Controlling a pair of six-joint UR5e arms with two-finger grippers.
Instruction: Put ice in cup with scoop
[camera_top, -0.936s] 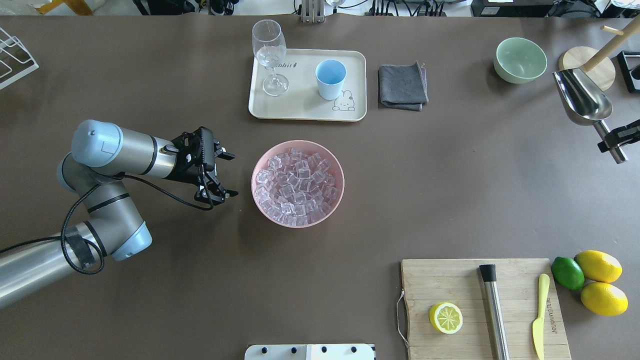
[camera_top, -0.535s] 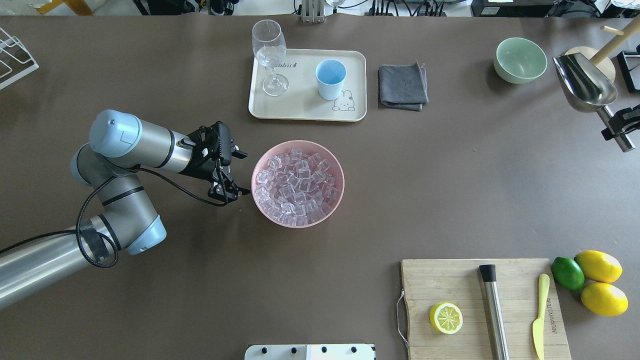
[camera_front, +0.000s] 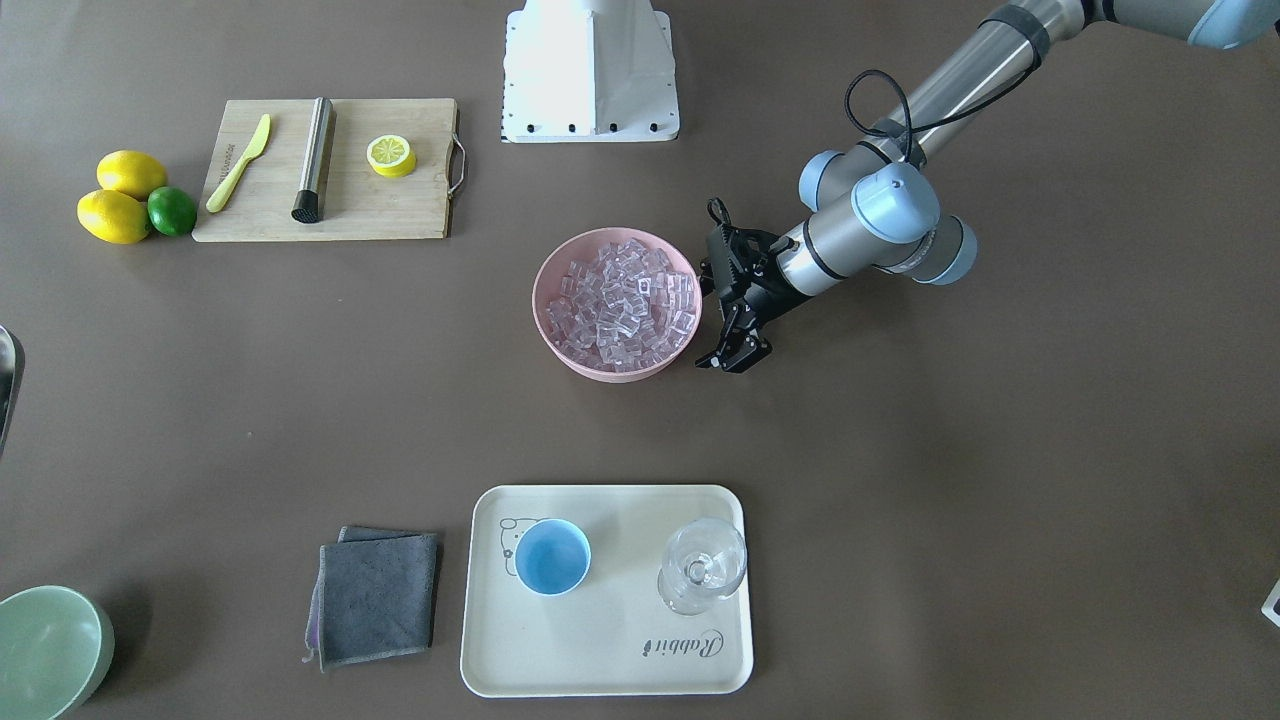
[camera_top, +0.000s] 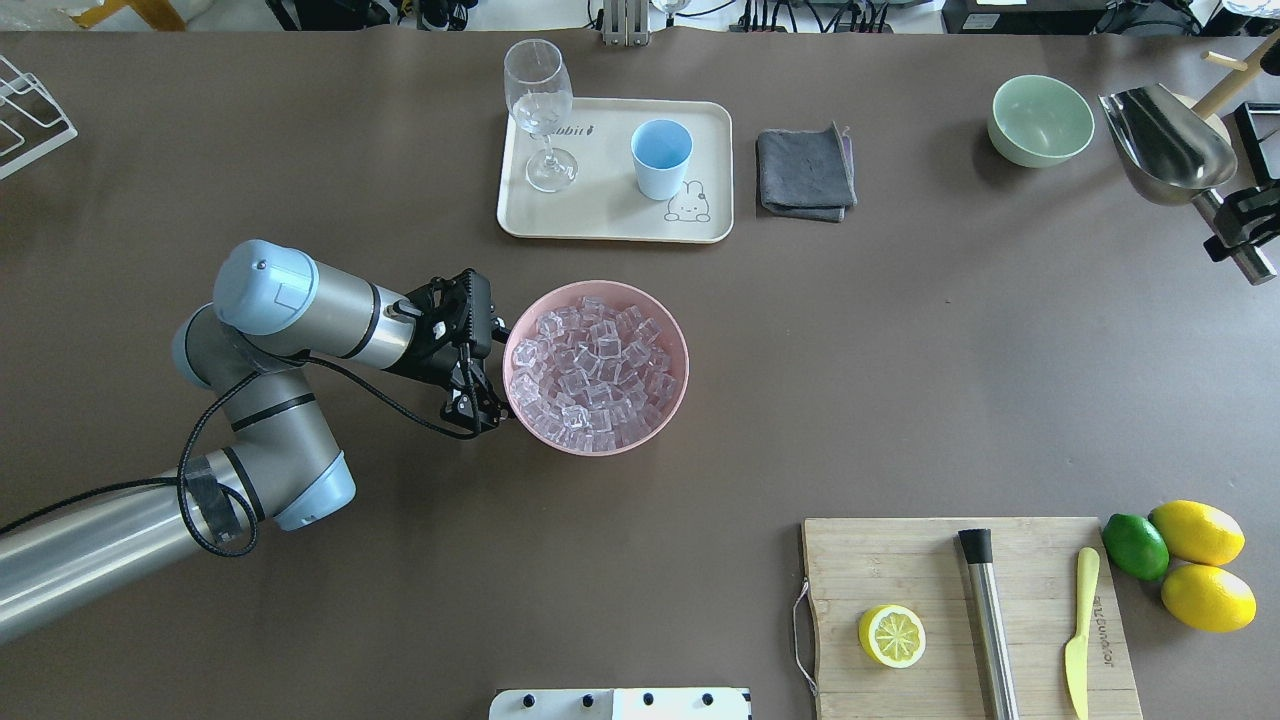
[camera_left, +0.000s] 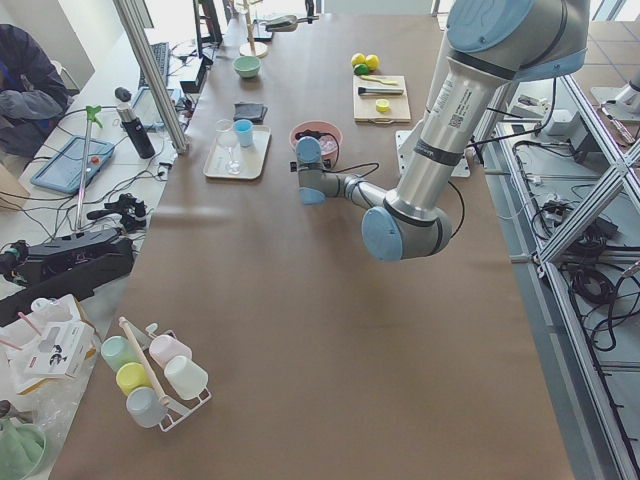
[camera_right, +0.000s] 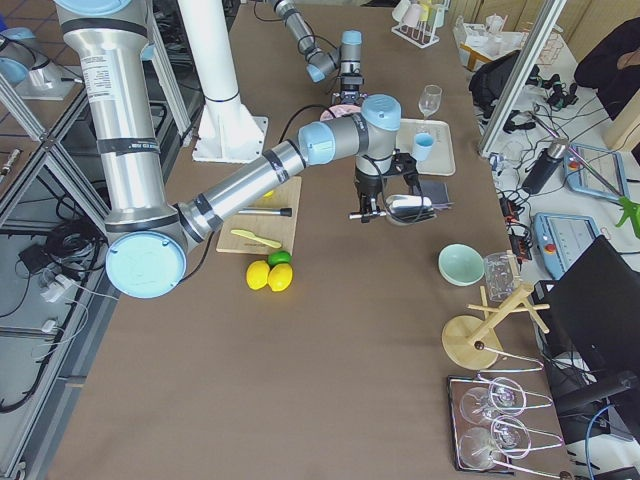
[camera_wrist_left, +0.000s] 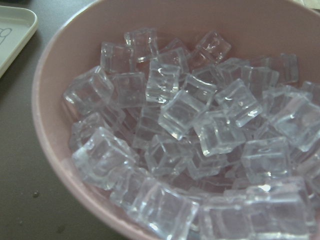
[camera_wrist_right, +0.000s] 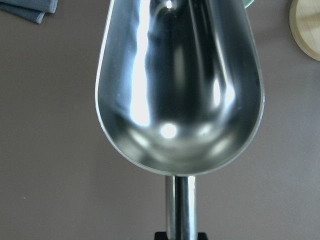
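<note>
Clear ice cubes (camera_top: 595, 375) fill a pink bowl (camera_top: 597, 286) at the table's middle. They also show in the front view (camera_front: 625, 300) and close up in the left wrist view (camera_wrist_left: 200, 140). My left gripper (camera_top: 492, 368) is open, its fingers spread right at the bowl's left rim; I cannot tell if they touch it. The light-blue cup (camera_top: 660, 158) stands empty on a cream tray (camera_top: 610, 225). My right gripper (camera_top: 1240, 225) is shut on the handle of the steel scoop (camera_top: 1170, 145) at the far right edge. The scoop's bowl (camera_wrist_right: 177, 85) is empty.
A stemmed glass (camera_top: 540, 110) shares the tray. A grey cloth (camera_top: 805, 170) and a pale-green bowl (camera_top: 1040, 120) lie to the right. A cutting board (camera_top: 900, 570) at the front right carries a lemon half, a steel rod and a yellow knife, with lemons and a lime beside.
My left gripper has moved right, from well clear of the pink bowl up to its left rim, still open. My right gripper has carried the scoop farther back and right.
</note>
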